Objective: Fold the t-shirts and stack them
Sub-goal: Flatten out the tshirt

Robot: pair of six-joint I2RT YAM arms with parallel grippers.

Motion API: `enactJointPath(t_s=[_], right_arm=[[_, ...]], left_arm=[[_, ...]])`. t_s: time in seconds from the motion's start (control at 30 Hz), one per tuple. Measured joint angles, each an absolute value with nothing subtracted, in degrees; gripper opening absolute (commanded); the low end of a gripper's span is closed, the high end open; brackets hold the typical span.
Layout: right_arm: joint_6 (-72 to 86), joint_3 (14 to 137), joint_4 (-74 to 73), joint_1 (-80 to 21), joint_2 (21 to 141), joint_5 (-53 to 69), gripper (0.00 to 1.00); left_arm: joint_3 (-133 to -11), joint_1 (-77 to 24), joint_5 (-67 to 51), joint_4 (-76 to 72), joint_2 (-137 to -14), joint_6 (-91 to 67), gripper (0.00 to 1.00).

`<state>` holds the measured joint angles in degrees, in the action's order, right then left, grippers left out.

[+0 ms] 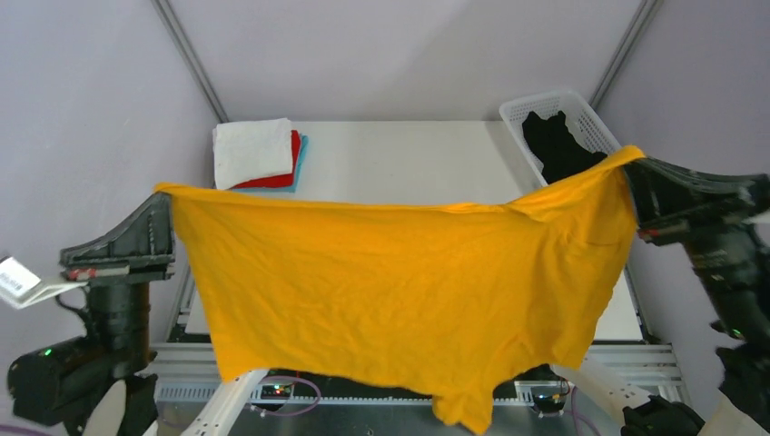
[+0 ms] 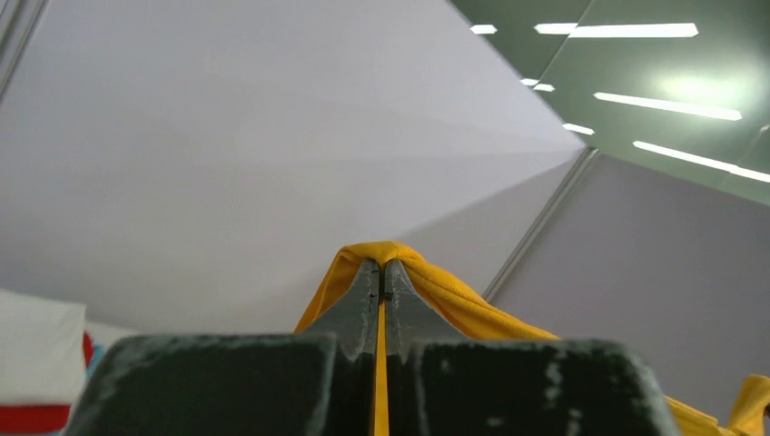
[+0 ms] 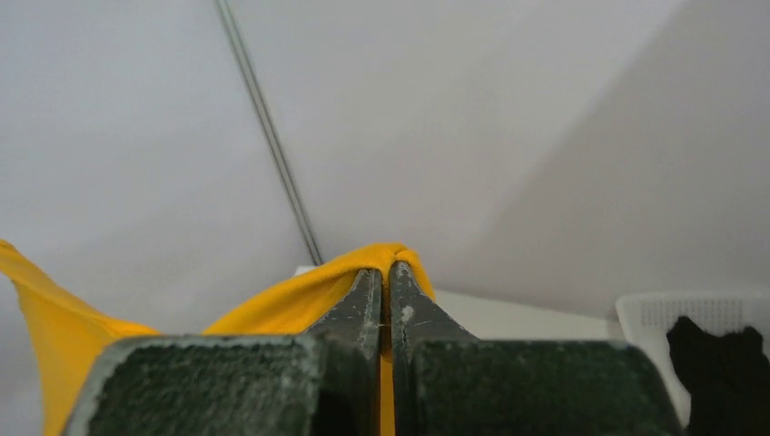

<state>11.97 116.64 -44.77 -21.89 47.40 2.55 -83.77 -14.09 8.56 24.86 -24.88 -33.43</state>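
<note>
So you've got the mustard-yellow t-shirt (image 1: 399, 291) strung up like a banner, and the whole next move comes down to that line. Its top edge runs straight across the frame, left to right, with a slight sag in the middle. The left tool (image 1: 166, 192) pinches one end at mid-left and the right tool (image 1: 636, 163) pinches the other at upper right, sitting a touch higher in the frame.

Both wrist views show the same thing: jaws closed tight with yellow cloth bunched over the tips, on the left tool (image 2: 382, 271) and on the right tool (image 3: 386, 272).

The body of the shirt hangs down toward the bottom of the frame and covers most of the worktop (image 1: 409, 154). A loose bit dangles at bottom centre, over the arm bases, so it looks to be past the near edge.

Neither arm is "nearer" here, since each owns a corner. My read is you carry both ends together toward the top of the frame and lower evenly, or the cloth lands skewed.

Mind the folded stack (image 1: 254, 153) at upper left and the black t-shirt (image 1: 556, 145) in the basket (image 1: 581, 102) at upper right. Drop between them.
</note>
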Motion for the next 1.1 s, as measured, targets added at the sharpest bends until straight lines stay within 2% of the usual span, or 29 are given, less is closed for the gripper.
enactJointPath(t_s=[0.23, 0.4, 0.57, 0.73, 0.97, 1.0, 1.03, 1.07, 1.1], right_arm=[[11.7, 91.88, -35.73, -21.87, 44.77, -2.72, 0.0], [12.21, 68.99, -26.7, -21.76, 47.05, -7.11, 0.0], [14.09, 52.49, -17.17, -20.58, 55.75, -7.42, 0.0], [15.7, 49.93, -7.81, -17.63, 69.87, -2.35, 0.0], [18.87, 50.78, 2.55, -11.38, 84.44, 5.76, 0.04], [19.09, 51.46, 2.92, -10.72, 86.04, 6.61, 0.05], [19.46, 52.95, 3.11, -9.87, 88.18, 7.66, 0.09], [19.57, 54.24, 3.31, -9.34, 90.02, 8.38, 0.11], [19.68, 56.93, 3.27, -8.6, 93.03, 9.39, 0.17]], left_arm=[[-71.44, -14.06, 16.47, 23.88, -30.2, -33.43, 0.0], [-56.93, -14.06, 26.09, 21.54, -44.66, -34.02, 0.0], [-46.54, -14.06, 31.44, 20.25, -63.09, -35.22, 0.0], [-48.64, -13.74, 32.84, 17.85, -81.23, -36.05, 0.0], [-59.79, -12.6, 31.88, 15.81, -96.99, -36.03, 0.0], [-61.21, -12.43, 31.55, 15.46, -98.43, -36.03, 0.02], [-62.81, -12.25, 31.24, 15.29, -99.96, -36.03, 0.11], [-63.83, -12.16, 31.14, 15.18, -100.99, -36.05, 0.28], [-65.36, -11.99, 31.03, 15.31, -102.35, -36.12, 0.38]])
